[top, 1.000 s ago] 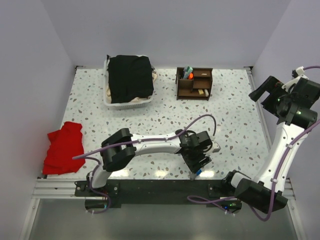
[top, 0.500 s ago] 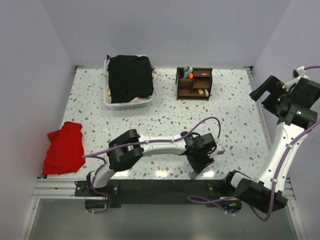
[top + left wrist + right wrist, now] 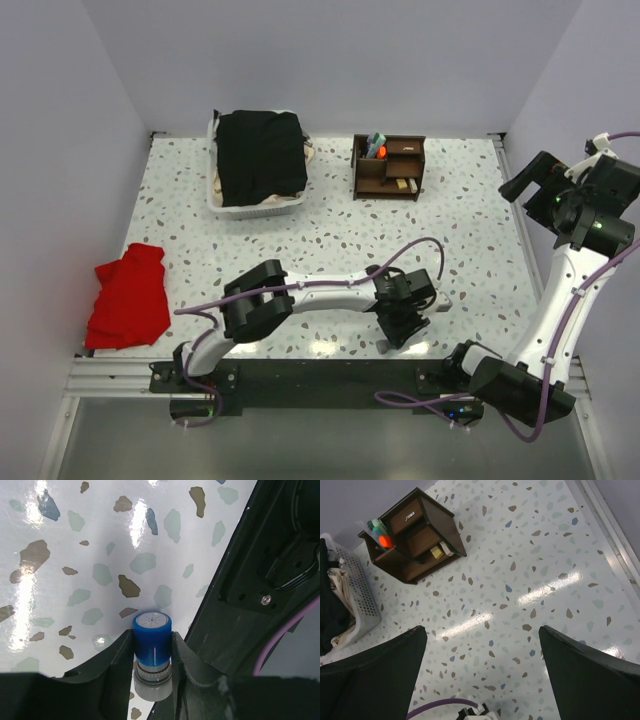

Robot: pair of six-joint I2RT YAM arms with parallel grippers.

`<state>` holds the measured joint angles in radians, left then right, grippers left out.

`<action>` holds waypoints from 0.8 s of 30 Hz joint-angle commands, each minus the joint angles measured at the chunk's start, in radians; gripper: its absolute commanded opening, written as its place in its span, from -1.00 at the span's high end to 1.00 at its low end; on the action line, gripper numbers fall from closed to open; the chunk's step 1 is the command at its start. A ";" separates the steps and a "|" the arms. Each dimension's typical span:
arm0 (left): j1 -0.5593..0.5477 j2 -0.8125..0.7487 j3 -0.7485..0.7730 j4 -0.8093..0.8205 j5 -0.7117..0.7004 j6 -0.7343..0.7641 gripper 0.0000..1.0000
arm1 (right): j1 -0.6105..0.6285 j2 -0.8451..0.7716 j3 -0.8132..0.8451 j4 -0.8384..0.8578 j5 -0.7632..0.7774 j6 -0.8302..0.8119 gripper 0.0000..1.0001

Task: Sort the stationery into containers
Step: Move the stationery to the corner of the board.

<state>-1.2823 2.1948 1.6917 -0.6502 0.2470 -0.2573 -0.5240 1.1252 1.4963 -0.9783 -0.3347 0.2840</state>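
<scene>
The left hand (image 3: 151, 649) points down near the front edge of the desk (image 3: 330, 240), a glossy white terrazzo top flecked with brown, grey and blue chips. Its two matt black fingers (image 3: 117, 662) are closed snugly on the blue-grey sharpener (image 3: 152, 632), a stubby cylinder with a smooth blue barrel, a pale round end peppered with tiny dots and a ribbed grey collar lower down. I cannot tell whether it rests on the desk or hangs just above it. Well off at the back stands the dark brown wooden organiser (image 3: 388, 167), boxy with stepped compartments. The tall left slot holds upright pens, among them the marker with the orange cap (image 3: 384, 541) and a pale green pen (image 3: 377, 526). A tan eraser (image 3: 437, 551) sits in a lower open shelf. The right hand (image 3: 528, 187) is raised high at the right side, its fingers spread wide with nothing between them. A black cloth (image 3: 260, 155) fills a white perforated basket (image 3: 255, 208) at the back left, and a crumpled red cloth (image 3: 128, 295) lies at the left edge.
</scene>
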 commanded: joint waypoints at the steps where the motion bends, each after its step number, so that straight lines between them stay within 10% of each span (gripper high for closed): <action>1: 0.027 -0.035 0.051 -0.009 -0.012 0.033 1.00 | -0.007 -0.001 -0.008 0.053 -0.035 -0.023 -0.97; 9: 0.313 -0.256 -0.143 0.192 -0.017 0.072 1.00 | -0.005 -0.077 -0.137 0.283 -0.453 -0.134 -0.97; 24: 0.491 -0.294 -0.767 1.837 -0.139 0.176 1.00 | -0.004 0.122 -0.081 0.360 -0.362 -0.120 -0.95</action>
<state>-0.7830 1.8282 1.0054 0.5655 0.1677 -0.1337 -0.5247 1.2263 1.3556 -0.6701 -0.7578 0.1711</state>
